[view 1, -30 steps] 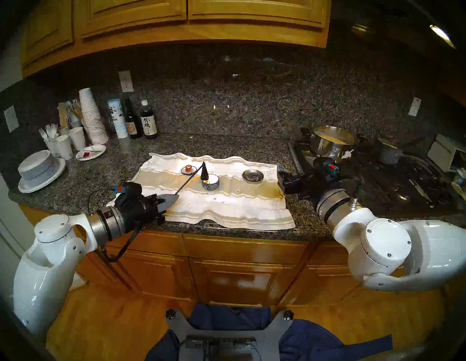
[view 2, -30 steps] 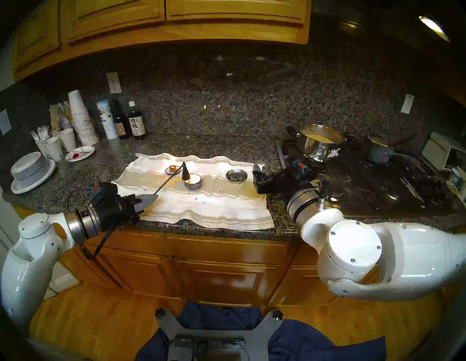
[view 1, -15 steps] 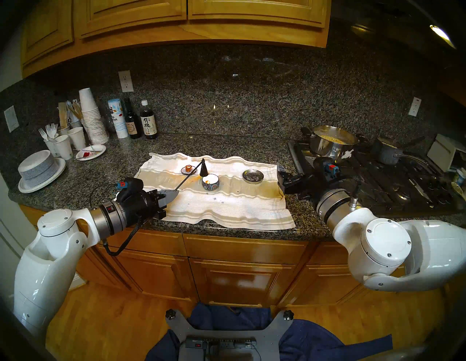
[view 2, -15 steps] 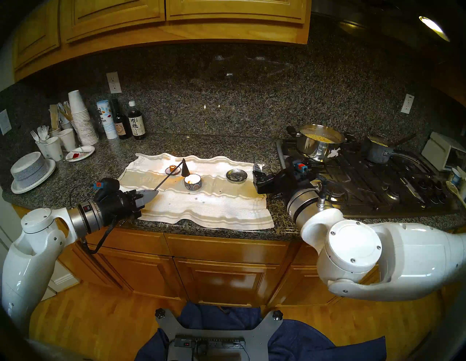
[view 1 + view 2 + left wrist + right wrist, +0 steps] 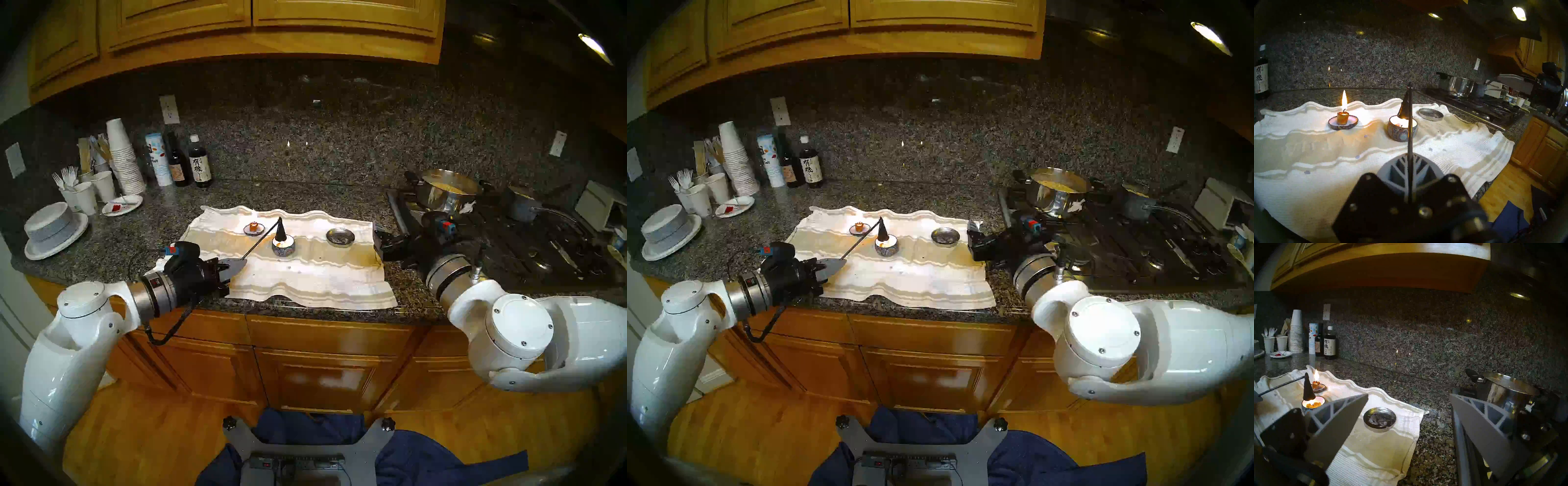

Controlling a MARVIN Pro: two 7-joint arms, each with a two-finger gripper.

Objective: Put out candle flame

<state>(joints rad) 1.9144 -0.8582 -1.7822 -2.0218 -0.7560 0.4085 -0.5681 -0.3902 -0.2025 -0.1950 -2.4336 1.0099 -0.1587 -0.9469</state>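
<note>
While I watched from the head camera, my left gripper was clamped tight on the thin rod handle of the candle snuffer, and the rod rose from the fingers toward the back of the counter. At its far end the black cone hung point-up directly over the patterned bowl candle, its open mouth just above the wax. In the left wrist view a small glow showed under the cone's rim, so this flame was alight, and I could not tell if the cone touched the wax. To the left of the bowl and a little behind it, the small orange candle stood on its own saucer with a tall flame. Both candles sat on the white dish towel spread over the granite counter. A shallow metal dish lay on the same towel, well to the right of the bowl. My right gripper hung beside the towel's right edge near the stove, with its jaws wide apart and nothing between them
</note>
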